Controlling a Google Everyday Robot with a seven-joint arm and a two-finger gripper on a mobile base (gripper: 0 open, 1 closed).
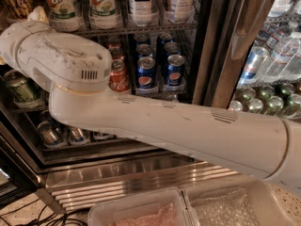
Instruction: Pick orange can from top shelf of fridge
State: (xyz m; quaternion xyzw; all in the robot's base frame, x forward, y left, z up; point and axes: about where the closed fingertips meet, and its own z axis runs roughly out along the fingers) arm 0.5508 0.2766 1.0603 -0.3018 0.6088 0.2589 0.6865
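- The white arm (pixel 188 131) stretches from the near right to the far left and bends at a round, scuffed plastic joint in front of the fridge (pixel 141 180).
- The gripper (pixel 36 15) shows only as a pale tip above the arm's far-left end, just beside the orange can (pixel 13 1); I cannot tell whether it is released or grasping.
- The orange can stands at the left end of the top shelf (pixel 150 28). It is glossy orange-gold with dark lettering and partly out of view.
- The shelf is grey wire, with 7UP cans (pixel 61 4) to the right of the can.
- Pepsi cans (pixel 146 72) sit on the rack below.
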